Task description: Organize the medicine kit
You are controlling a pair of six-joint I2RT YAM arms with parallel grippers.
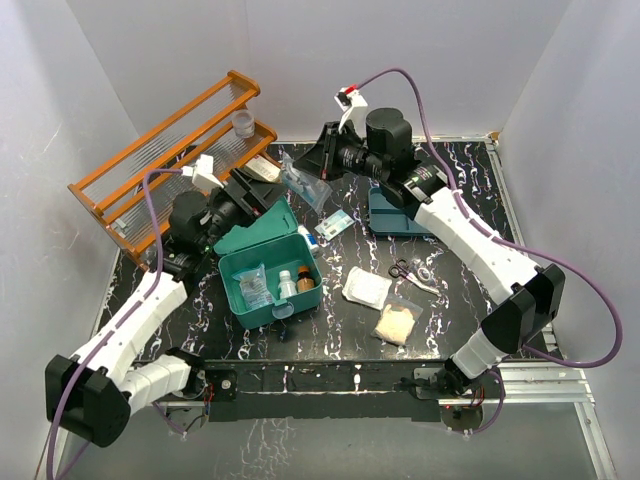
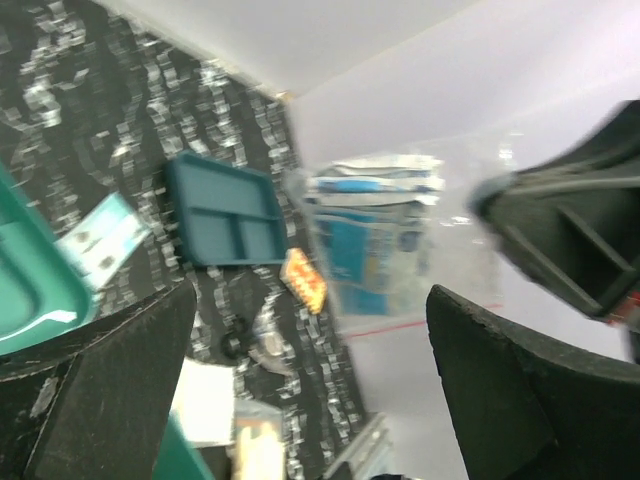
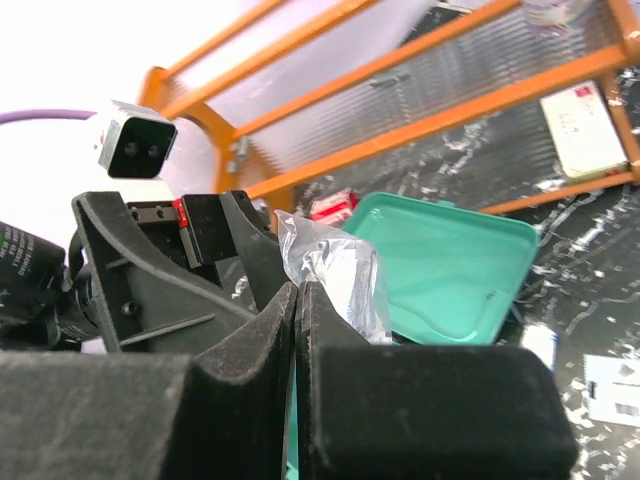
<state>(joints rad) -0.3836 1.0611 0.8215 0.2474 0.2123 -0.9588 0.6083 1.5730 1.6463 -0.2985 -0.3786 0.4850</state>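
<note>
The medicine kit (image 1: 268, 297) is a teal-green box that stands open at the table's front left. Its lid (image 1: 256, 231) is tipped back, and two small bottles (image 1: 296, 282) and a clear packet (image 1: 254, 287) lie inside. Above the lid hangs a clear plastic bag (image 1: 303, 183) with blue-and-white contents (image 2: 378, 232). My right gripper (image 3: 298, 290) is shut on the bag's edge (image 3: 338, 270). Beside the bag, my left gripper (image 1: 262, 196) stands wide open with nothing between its fingers (image 2: 520, 390).
An orange wooden rack (image 1: 160, 160) fills the back left. A flat teal compartment tray (image 1: 392, 218) lies under the right arm. A white pad (image 1: 365, 287), a bag of beige material (image 1: 397, 322), scissors (image 1: 400, 268), a card (image 1: 338, 225) and an orange blister pack (image 2: 305, 280) lie on the table.
</note>
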